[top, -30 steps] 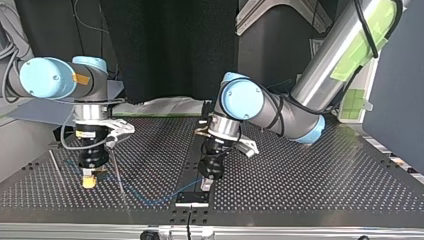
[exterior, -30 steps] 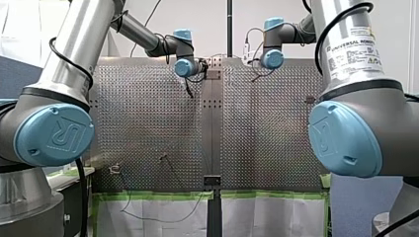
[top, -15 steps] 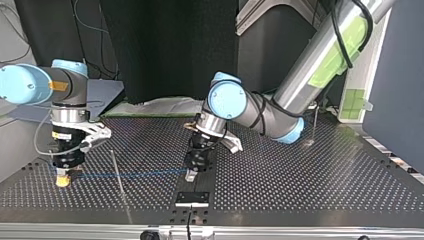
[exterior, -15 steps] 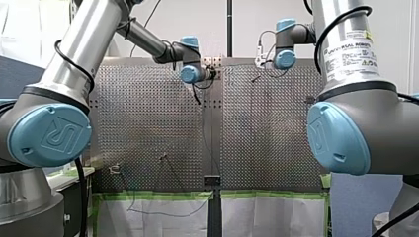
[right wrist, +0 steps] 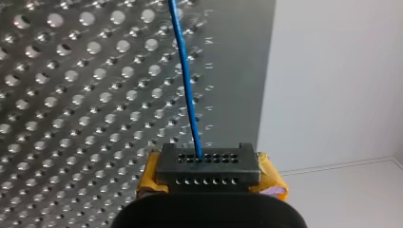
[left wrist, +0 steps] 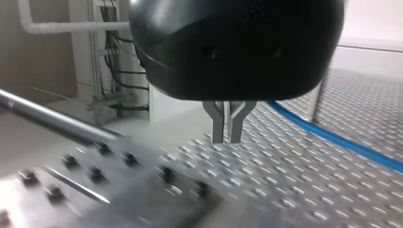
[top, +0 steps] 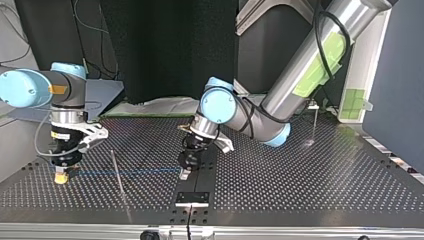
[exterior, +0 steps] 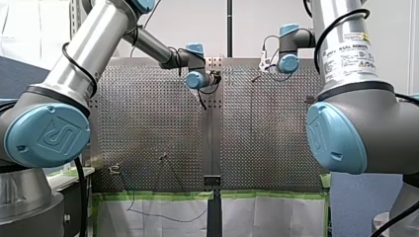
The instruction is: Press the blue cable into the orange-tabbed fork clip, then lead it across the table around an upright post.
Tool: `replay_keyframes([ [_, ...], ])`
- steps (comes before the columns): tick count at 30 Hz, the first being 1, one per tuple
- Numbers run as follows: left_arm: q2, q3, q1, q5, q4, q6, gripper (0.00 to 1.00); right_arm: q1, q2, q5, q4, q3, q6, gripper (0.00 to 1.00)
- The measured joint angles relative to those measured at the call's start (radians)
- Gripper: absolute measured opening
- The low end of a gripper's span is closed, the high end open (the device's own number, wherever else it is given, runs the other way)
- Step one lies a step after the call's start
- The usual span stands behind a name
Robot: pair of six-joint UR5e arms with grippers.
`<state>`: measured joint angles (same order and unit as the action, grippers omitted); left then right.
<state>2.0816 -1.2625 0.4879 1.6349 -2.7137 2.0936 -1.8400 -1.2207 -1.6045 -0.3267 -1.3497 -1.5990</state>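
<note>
At the top view's left, my right gripper (top: 61, 176) is clamped on a dark block with rows of holes between its yellow pads (right wrist: 271, 183), and the blue cable runs out of that block; the line runs straight over the perforated table (top: 310, 180), crossing a thin post (top: 114, 161), to my left gripper (top: 184, 174); its metal fingers (left wrist: 217, 123) sit nearly closed, whether on the cable I cannot tell; no orange-tabbed clip shows, so clipping seems unconfirmed, the post routing unfinished.
</note>
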Motion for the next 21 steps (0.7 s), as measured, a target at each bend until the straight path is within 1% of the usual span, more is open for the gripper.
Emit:
replay_keyframes([
  [4,0.034,0.001,0.002,0.000,0.001,0.000,0.00,-0.001,0.023,0.000,0.000,-0.002,0.000,0.01],
  [8,0.054,0.001,0.002,0.007,0.003,-0.002,0.00,-0.003,0.058,0.000,0.000,-0.003,0.000,0.01],
  [16,0.060,0.001,-0.005,0.020,0.006,-0.019,0.00,-0.008,0.118,-0.001,-0.001,-0.029,0.004,0.01],
  [21,0.061,0.001,-0.003,0.031,0.006,-0.046,0.00,-0.021,0.147,-0.003,-0.004,-0.047,0.012,0.01],
])
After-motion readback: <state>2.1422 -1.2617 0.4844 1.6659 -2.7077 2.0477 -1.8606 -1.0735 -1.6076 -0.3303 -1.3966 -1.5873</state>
